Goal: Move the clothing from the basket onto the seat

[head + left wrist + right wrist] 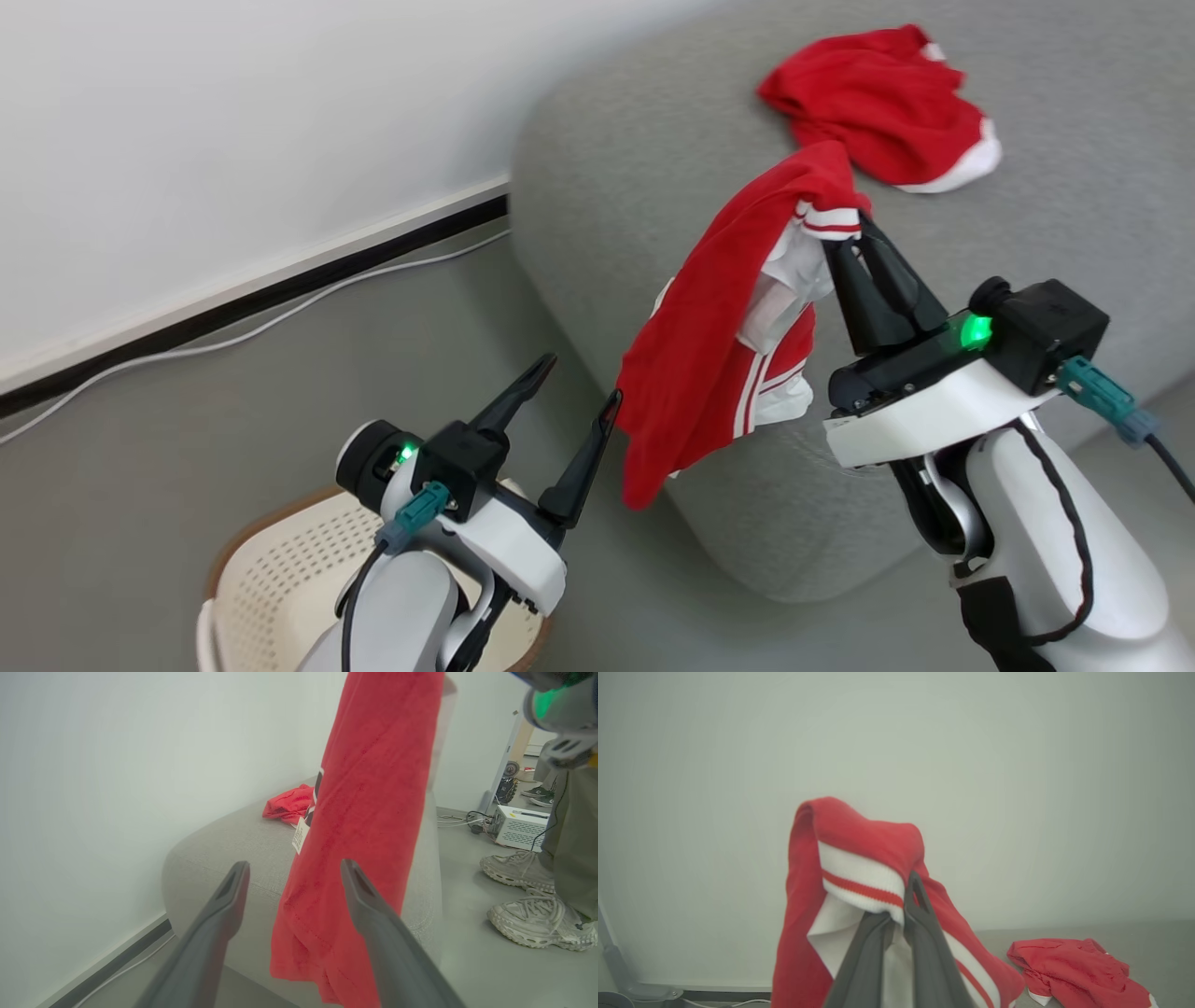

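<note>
My right gripper (845,233) is shut on a red garment (695,355) with white stripe trim, which hangs from its fingertips over the near edge of the grey sofa (644,159). The right wrist view shows the fingers (920,914) pinching the garment's white-and-red cuff (859,882). A second red garment (882,103) lies crumpled on the seat farther back, also seen as a red heap (1078,966). My left gripper (579,387) stands open beside the hanging cloth, above the cream basket (289,569) at the lower left. In the left wrist view the hanging garment (369,826) drapes just past the open fingers (373,910).
A white wall with a dark baseboard (252,299) and a white cable (243,336) runs along the floor on the left. A person's feet in pale sneakers (537,905) stand on the floor beyond the sofa, near a white box (518,828) with cables.
</note>
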